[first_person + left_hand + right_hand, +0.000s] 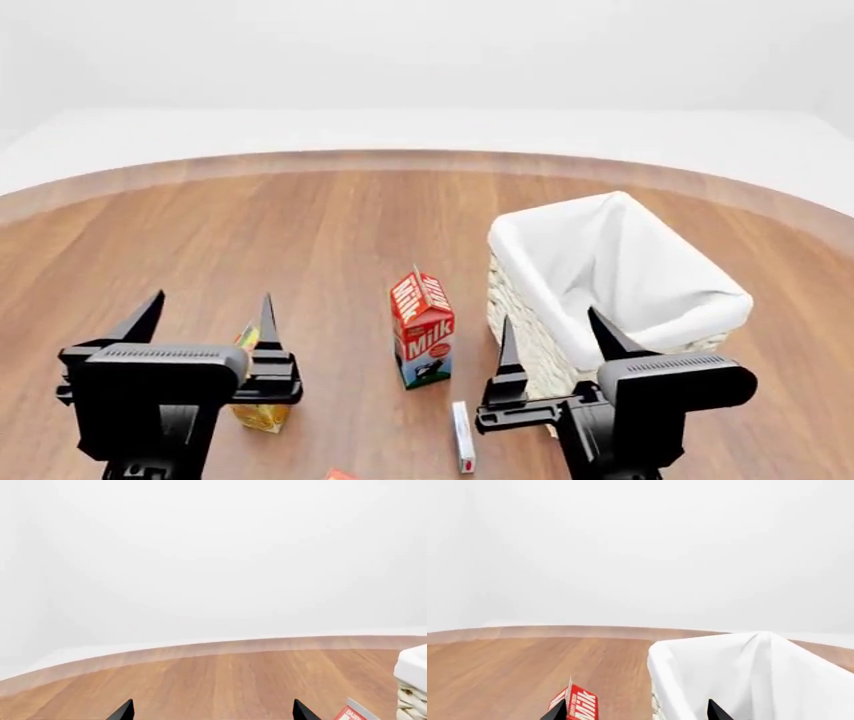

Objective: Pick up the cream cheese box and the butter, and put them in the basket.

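Observation:
The cream cheese box (462, 436) is a thin white box lying on the wooden table, just left of my right gripper (550, 335). Only a red-orange corner of the butter (339, 475) shows at the head view's bottom edge. The wicker basket with its white liner (614, 270) stands at the right, behind my right gripper; it also shows in the right wrist view (747, 675) and the left wrist view (413, 680). My left gripper (210, 315) is open and empty at the left. Both grippers show wide open in their wrist views, left (212, 711) and right (635, 711).
A red-and-white milk carton (422, 328) stands upright between the grippers, left of the basket; it shows in the right wrist view (577, 702) and its top in the left wrist view (350, 712). An orange juice carton (256, 405) stands partly hidden behind my left gripper. The round table's edge curves across the back.

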`<state>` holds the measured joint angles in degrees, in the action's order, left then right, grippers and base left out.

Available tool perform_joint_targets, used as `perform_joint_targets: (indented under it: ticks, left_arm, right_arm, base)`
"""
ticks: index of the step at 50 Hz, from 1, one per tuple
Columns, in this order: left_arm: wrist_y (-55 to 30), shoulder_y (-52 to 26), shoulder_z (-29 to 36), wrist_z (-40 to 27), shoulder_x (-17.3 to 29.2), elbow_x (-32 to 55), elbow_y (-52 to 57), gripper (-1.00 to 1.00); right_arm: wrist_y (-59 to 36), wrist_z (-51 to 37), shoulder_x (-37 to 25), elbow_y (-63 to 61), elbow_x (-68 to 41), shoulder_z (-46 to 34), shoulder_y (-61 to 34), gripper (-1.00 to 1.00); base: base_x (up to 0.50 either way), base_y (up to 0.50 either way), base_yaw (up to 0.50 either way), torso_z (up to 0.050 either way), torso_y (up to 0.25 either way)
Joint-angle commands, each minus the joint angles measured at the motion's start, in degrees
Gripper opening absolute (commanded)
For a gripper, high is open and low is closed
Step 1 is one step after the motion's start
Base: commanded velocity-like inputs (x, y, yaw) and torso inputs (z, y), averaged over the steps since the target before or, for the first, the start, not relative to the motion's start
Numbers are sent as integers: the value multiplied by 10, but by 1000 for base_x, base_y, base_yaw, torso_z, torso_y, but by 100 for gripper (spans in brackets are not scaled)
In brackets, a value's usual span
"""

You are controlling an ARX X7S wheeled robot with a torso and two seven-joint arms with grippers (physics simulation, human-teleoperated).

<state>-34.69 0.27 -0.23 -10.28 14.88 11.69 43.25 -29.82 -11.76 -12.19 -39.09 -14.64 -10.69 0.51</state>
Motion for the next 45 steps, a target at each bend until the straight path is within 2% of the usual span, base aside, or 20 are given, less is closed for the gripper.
perform_joint_targets:
  ticks: [1, 20, 26, 40, 45]
  left_arm:
    - [2, -1, -5, -3, 4, 5, -3, 100]
    - [12, -2, -7, -6, 9, 10, -20, 100]
    - [39, 3, -7, 1, 14, 8, -37, 100]
    - [104, 6, -35, 22, 14, 26, -117, 100]
    - [92, 4, -47, 19, 20, 35, -108, 100]
  right_arm:
    - [-42, -5, -8, -20, -4, -18, -14, 100]
    - [-162, -25, 4, -58, -30, -56, -70, 100]
    - [-193, -32, 10, -68, -38, -67, -87, 100]
    - [-201, -47, 4, -64, -24, -95, -94, 100]
    - [-210, -51, 6, -59, -28, -93, -98, 100]
  base:
    - [0, 0, 0, 0, 0]
    - [0, 0, 0, 0, 0]
    - [0, 0, 0, 0, 0]
    - [0, 0, 0, 0, 0]
    - [0, 0, 0, 0, 0]
